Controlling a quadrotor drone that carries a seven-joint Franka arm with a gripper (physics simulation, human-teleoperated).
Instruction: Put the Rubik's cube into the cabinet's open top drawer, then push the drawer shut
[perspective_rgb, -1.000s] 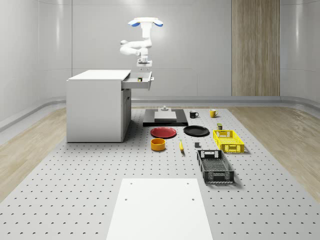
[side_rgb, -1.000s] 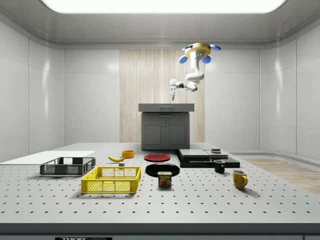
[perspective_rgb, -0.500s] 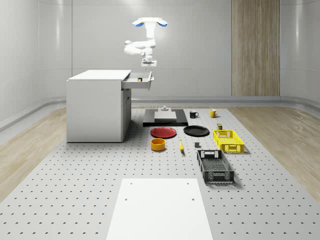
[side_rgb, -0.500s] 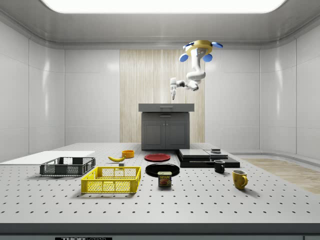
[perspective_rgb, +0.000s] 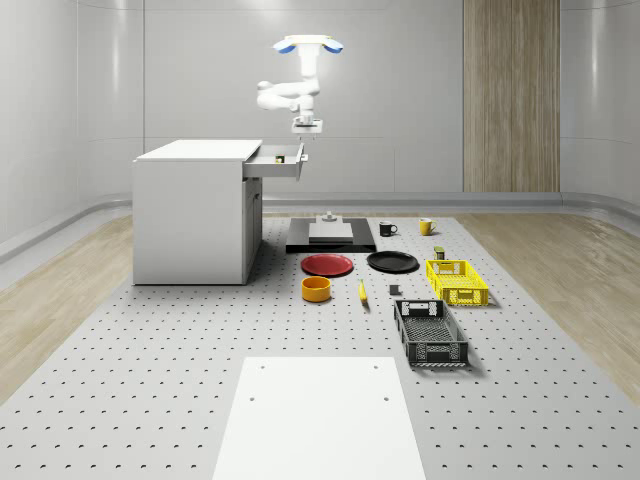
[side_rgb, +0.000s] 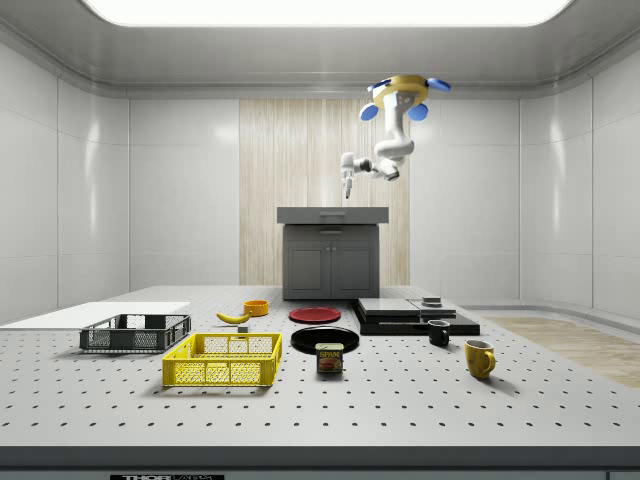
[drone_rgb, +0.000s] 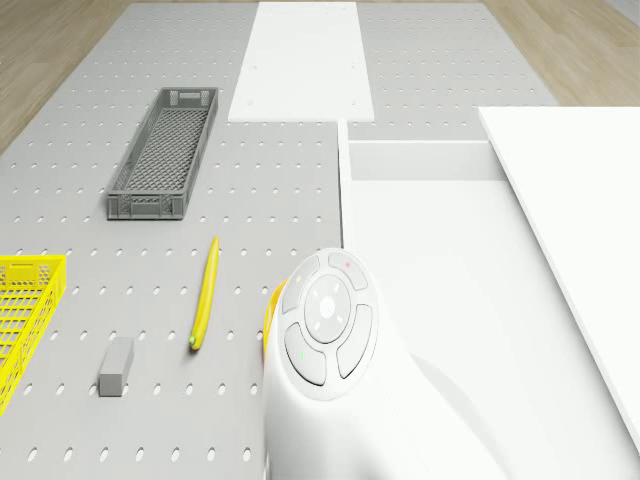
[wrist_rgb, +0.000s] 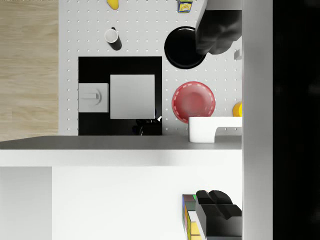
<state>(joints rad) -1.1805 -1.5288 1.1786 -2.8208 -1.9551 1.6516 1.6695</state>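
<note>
While the drone (perspective_rgb: 309, 44) hovers high above the drawer's (perspective_rgb: 277, 162) outer end, at the cabinet's (perspective_rgb: 195, 210) right in the whole-scene view, the gripper (perspective_rgb: 307, 127) hangs over that end with nothing between its jaws, though I cannot tell how far apart they stand. The Rubik's cube (wrist_rgb: 189, 216) lies in the drawer, below the fingers (wrist_rgb: 218, 212). Since a second ago, drone and gripper have shifted right and risen.

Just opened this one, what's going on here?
The drone hovers high up beside the cabinet, near the front end of its open top drawer. The Rubik's cube lies inside the drawer. The gripper hangs open above the drawer, holding nothing. The drawer has not yet been pushed shut.
</note>
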